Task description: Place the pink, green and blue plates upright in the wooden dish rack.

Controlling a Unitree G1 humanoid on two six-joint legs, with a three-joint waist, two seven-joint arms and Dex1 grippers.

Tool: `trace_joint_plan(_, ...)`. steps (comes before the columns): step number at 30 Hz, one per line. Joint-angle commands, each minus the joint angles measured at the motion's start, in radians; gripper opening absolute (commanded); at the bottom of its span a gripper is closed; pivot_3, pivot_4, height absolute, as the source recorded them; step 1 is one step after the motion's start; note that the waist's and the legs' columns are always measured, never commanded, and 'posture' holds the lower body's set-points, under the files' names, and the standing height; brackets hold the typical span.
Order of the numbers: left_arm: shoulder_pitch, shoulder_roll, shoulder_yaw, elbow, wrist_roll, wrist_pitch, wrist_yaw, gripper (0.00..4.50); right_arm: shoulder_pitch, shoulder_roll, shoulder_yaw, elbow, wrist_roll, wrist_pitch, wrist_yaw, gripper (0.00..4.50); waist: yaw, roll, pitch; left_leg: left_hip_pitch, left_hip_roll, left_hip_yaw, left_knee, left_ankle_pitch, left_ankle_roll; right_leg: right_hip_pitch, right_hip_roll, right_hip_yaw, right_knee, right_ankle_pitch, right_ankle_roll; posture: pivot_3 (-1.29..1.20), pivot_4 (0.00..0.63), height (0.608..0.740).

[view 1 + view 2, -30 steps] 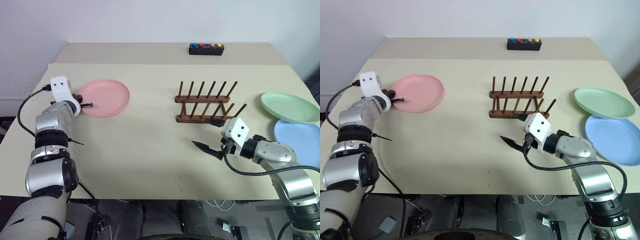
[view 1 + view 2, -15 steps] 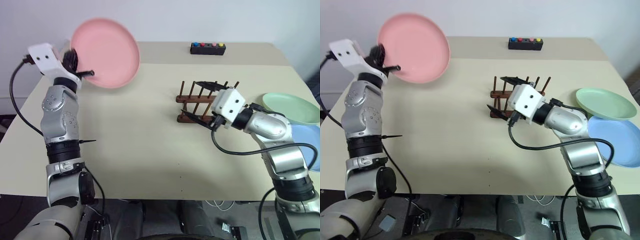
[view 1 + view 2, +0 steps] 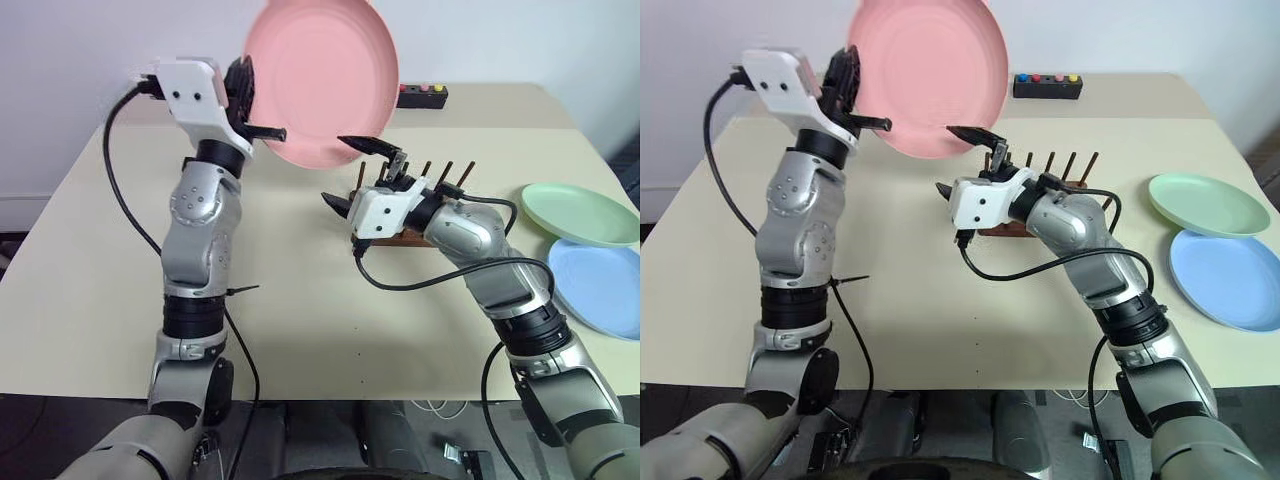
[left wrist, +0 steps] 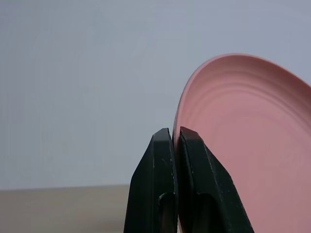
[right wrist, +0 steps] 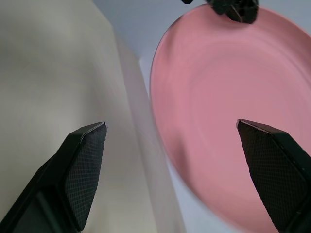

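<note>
Left gripper (image 3: 243,98) pinching pink plate (image 3: 325,75) rim, lifted on edge; right gripper (image 3: 360,175) spread wide just below, likely for handover.

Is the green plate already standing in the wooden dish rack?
No, the green plate lies flat on the table, to the right of the wooden dish rack, partly over the blue plate.

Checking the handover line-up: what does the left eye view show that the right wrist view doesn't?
Left eye view alone: the rack, the green plate and blue plate lying flat on the table, and the button box. Right wrist view alone: a close look past the right hand, open, with the pink plate's rim between its fingers. Both: the pink plate, held by the left hand, shut on its rim.
</note>
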Motion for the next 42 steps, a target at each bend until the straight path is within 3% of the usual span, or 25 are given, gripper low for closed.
trace_joint_plan(1, 0.006, -0.017, -0.019, -0.068, 0.003, 0.009, 0.002, 0.05, -0.013, 0.007, -0.003, -0.009, -0.027, -0.039, -0.016, 4.38, 0.000, 0.000, 0.000, 0.000, 0.000, 0.000, 0.000, 0.000, 0.000, 0.000, 0.000, 0.000, 0.000, 0.000, 0.000, 0.00, 0.150, 0.734)
trace_joint_plan(2, 0.013, -0.028, -0.028, -0.079, -0.004, 0.016, -0.001, 0.05, -0.013, 0.006, 0.001, -0.001, -0.040, -0.046, -0.019, 4.38, 0.000, 0.000, 0.000, 0.000, 0.000, 0.000, 0.000, 0.000, 0.000, 0.000, 0.000, 0.000, 0.000, 0.000, 0.000, 0.00, 0.150, 0.734)
trace_joint_plan(5, 0.027, -0.049, -0.052, -0.097, -0.006, 0.030, -0.006, 0.00, -0.011, -0.002, 0.008, 0.023, -0.072, -0.065, -0.021, 3.48, 0.001, 0.000, 0.000, 0.000, 0.000, 0.000, 0.000, 0.000, 0.000, 0.000, 0.000, 0.000, 0.000, 0.000, 0.000, 0.00, 0.150, 0.734)
trace_joint_plan(11, 0.022, -0.054, -0.031, -0.102, -0.024, 0.055, -0.013, 0.00, -0.009, -0.002, -0.010, 0.030, -0.094, -0.077, -0.032, 0.38, -0.001, 0.000, 0.000, 0.000, 0.000, 0.000, 0.000, 0.000, 0.000, 0.000, 0.000, 0.000, 0.000, 0.000, 0.000, 0.00, 0.150, 0.734)
trace_joint_plan(12, 0.020, -0.054, -0.029, -0.100, -0.026, 0.056, -0.014, 0.00, -0.010, -0.003, -0.011, 0.030, -0.099, -0.080, -0.032, 0.05, -0.001, 0.000, 0.000, 0.000, 0.000, 0.000, 0.000, 0.000, 0.000, 0.000, 0.000, 0.000, 0.000, 0.000, 0.000, 0.00, 0.150, 0.734)
trace_joint_plan(19, 0.009, -0.072, 0.009, -0.095, -0.077, 0.069, -0.011, 0.00, -0.011, -0.008, -0.017, 0.034, -0.125, -0.090, -0.045, 0.05, 0.001, 0.000, 0.000, 0.000, 0.000, 0.000, 0.000, 0.000, 0.000, 0.000, 0.000, 0.000, 0.000, 0.000, 0.000, 0.00, 0.150, 0.734)
trace_joint_plan(22, 0.004, -0.090, 0.051, -0.105, -0.132, 0.055, -0.013, 0.99, -0.011, -0.022, -0.031, 0.042, -0.139, -0.098, -0.059, 0.00, 0.002, 0.000, 0.000, 0.000, 0.000, 0.000, 0.000, 0.000, 0.000, 0.000, 0.000, 0.000, 0.000, 0.000, 0.000, 0.00, 0.150, 0.734)
trace_joint_plan(29, -0.041, -0.066, 0.166, -0.091, -0.151, -0.019, 0.048, 4.47, -0.019, -0.074, -0.080, 0.065, -0.124, -0.119, -0.075, 0.00, 0.003, 0.000, 0.000, 0.000, 0.000, 0.000, 0.000, 0.000, 0.000, 0.000, 0.000, 0.000, 0.000, 0.000, 0.000, 0.00, 0.150, 0.734)
trace_joint_plan(34, -0.046, 0.007, 0.236, -0.025, -0.157, -0.025, 0.057, 4.47, -0.008, -0.097, -0.170, 0.062, 0.014, -0.086, -0.032, 0.00, 0.000, 0.000, 0.000, 0.000, 0.000, 0.000, 0.000, 0.000, 0.000, 0.001, 0.000, 0.000, -0.001, 0.000, 0.000, 0.00, 0.150, 0.734)
trace_joint_plan(39, 0.072, 0.128, 0.128, 0.032, -0.091, -0.009, -0.107, 4.47, 0.024, -0.114, -0.277, 0.041, 0.257, 0.011, 0.097, 0.00, 0.004, 0.000, 0.000, 0.000, 0.000, 0.000, 0.000, 0.000, 0.000, 0.001, 0.000, 0.000, -0.001, 0.000, 0.000, 0.00, 0.150, 0.734)
trace_joint_plan(42, 0.212, 0.200, 0.020, 0.019, -0.111, 0.017, -0.317, 4.47, 0.064, -0.119, -0.398, -0.016, 0.551, 0.199, 0.223, 0.00, 0.003, 0.000, 0.000, 0.000, 0.000, 0.000, 0.000, 0.000, 0.000, 0.002, 0.000, 0.000, -0.001, 0.000, 0.000, 0.00, 0.150, 0.734)
